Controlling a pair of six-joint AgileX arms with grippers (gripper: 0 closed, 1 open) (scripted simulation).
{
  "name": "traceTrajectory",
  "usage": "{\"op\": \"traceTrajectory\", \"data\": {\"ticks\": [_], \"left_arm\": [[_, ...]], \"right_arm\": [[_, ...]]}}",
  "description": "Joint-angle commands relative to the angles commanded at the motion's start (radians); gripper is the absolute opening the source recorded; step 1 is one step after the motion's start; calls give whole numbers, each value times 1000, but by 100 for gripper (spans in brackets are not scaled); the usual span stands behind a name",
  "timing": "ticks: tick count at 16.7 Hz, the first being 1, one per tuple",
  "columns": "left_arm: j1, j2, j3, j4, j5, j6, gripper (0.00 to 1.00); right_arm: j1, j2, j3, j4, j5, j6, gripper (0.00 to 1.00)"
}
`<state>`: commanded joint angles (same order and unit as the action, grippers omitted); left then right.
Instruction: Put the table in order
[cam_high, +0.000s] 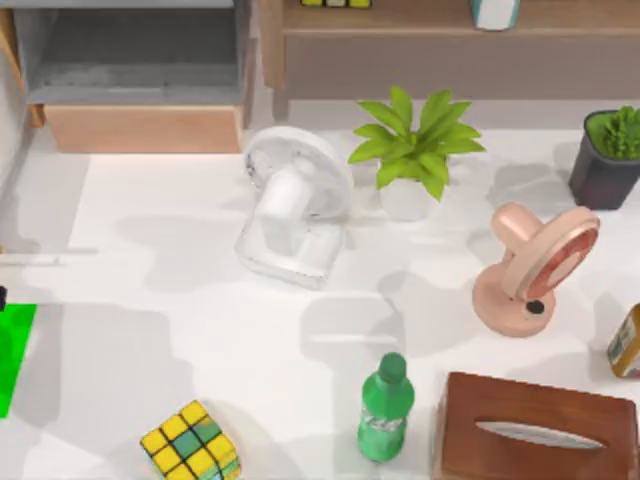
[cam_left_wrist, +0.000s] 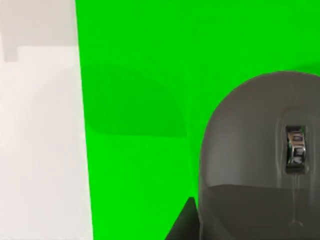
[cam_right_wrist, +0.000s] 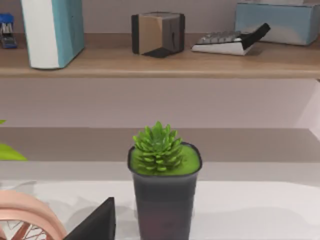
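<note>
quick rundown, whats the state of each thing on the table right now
white fan: upright on its base
pink fan: upright on its base, head tilted
green bottle: upright, cap on
leafy plant: upright in white pot
succulent: upright in dark pot
rubik's cube: scrambled
tissue box: flat, slot up
grey mouse: resting on green mat

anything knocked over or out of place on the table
No: the white fan stands on its base at mid-table, beside the leafy plant, and the pink fan stands upright. Nothing looks spilled.
</note>
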<state>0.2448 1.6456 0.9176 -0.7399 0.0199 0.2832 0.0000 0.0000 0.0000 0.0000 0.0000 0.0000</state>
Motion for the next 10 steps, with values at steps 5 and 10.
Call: {"op": "traceTrajectory", "data": {"ticks": [5, 10], "left_arm": [[5, -1, 1, -2, 0, 1, 0], [-4, -37, 4, 15, 14, 19, 0]], "right_arm": [[0, 0, 0, 0, 0, 0, 100], [0, 0, 0, 0, 0, 0, 100]]}}
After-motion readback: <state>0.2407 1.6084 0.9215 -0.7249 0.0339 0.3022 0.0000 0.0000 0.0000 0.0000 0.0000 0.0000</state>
